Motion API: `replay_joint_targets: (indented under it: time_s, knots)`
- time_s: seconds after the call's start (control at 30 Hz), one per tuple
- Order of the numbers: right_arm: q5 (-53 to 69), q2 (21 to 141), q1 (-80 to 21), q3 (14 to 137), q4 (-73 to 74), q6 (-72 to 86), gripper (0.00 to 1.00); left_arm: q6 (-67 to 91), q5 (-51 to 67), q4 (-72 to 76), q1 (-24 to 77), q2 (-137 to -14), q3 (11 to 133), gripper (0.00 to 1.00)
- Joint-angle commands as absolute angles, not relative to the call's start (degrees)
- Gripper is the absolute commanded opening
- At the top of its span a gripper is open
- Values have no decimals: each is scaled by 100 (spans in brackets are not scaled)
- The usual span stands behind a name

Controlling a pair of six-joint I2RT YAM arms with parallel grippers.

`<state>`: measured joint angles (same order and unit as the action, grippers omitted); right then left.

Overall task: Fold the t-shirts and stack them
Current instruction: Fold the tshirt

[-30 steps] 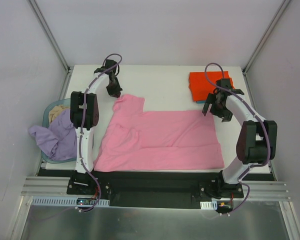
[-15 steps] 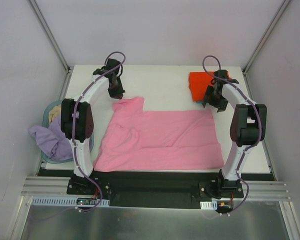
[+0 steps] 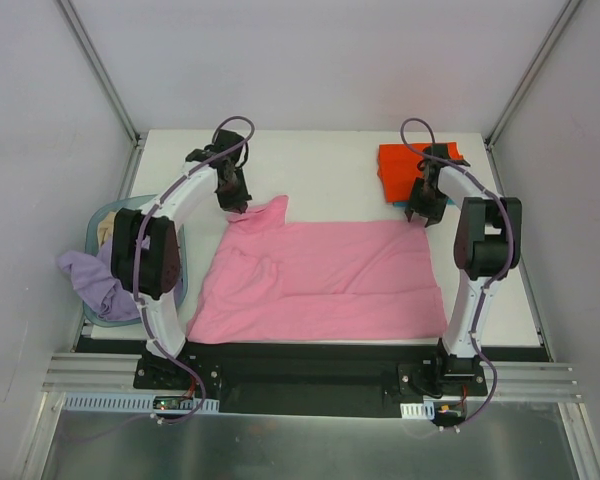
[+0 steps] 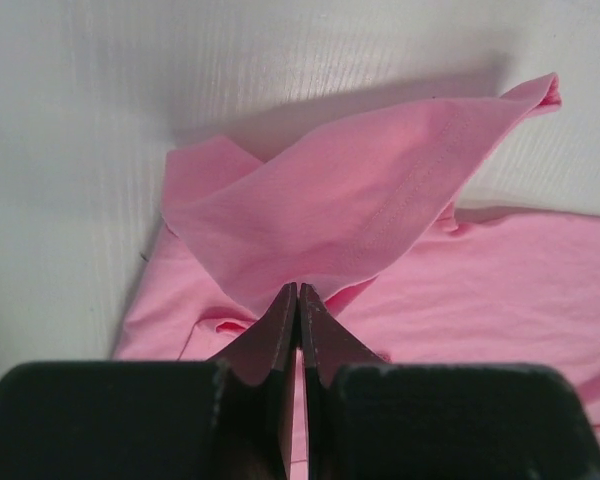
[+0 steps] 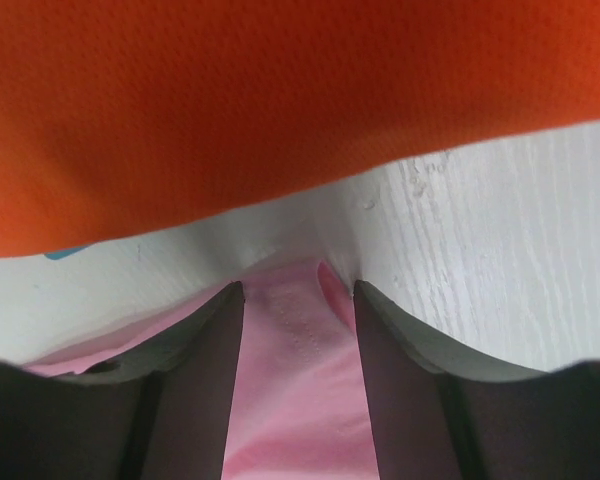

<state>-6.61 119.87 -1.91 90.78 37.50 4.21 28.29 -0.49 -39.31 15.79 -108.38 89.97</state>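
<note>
I have the bright pink t-shirt (image 3: 320,275) spread flat across the middle of the white table (image 3: 320,155), with its hem toward me and its far edge toward the back. The left gripper (image 3: 236,203) is pinched tight on the far-left corner. In the left wrist view the fingers meet with no gap, and a flap of pink cloth stands up from the pinch.

The right gripper (image 3: 421,213) sits at the far-right corner. Its jaws stand apart and straddle the pink edge, and from the wrist view I see cloth lying between them but nothing clamped.

Just beyond that corner lies the folded orange-red t-shirt (image 3: 405,170), close enough to fill the top of the right wrist view. The pale lavender t-shirt (image 3: 95,275) hangs over the rim of the light-blue basket (image 3: 93,220) at the left edge.

This cloth is light, limp and thin. I judge it will sag and drag on the table rather than hold any shape, and one layer can slip out of a shallow pinch. I want the right fingers well over the seamed edge of the corner, where the stitching gives them something to bite. I must also keep them clear of the orange-red shirt, so that only pink gets caught. Both far corners need to be held evenly, or the fold will come over skewed.
</note>
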Motion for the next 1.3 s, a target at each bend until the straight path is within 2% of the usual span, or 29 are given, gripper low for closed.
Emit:
replay_joint_targets:
  time_s: [0.0,0.23,0.37,0.53,0.67,0.7,0.93,1.27]
  knots:
    - [-457,12085,-149,9343,3674,369,51,2944,-9,-3938,1617,-10354,8842,0]
    - [-334,12173,-132,9448,3577,255,50,2901,-141,-3929,1617,-10108,8780,0]
    - [-141,12129,-132,9414,3463,176,34,2892,-9,-3929,1608,-10020,8807,0]
    - [158,12041,-132,9378,3375,44,21,2997,-9,-3920,1608,-9774,8728,0]
    - [219,11726,-132,9141,3296,-202,3,3067,132,-3920,1617,-9563,8622,0]
    - [281,11646,-132,8975,3235,-289,1,3093,106,-3920,1608,-9510,8552,0]
    - [316,10567,-132,7983,2954,-255,1,3208,237,-3841,1617,-8896,7972,0]
    - [571,9168,-141,6497,2716,-18,1,3603,396,-3691,1652,-7542,6488,0]
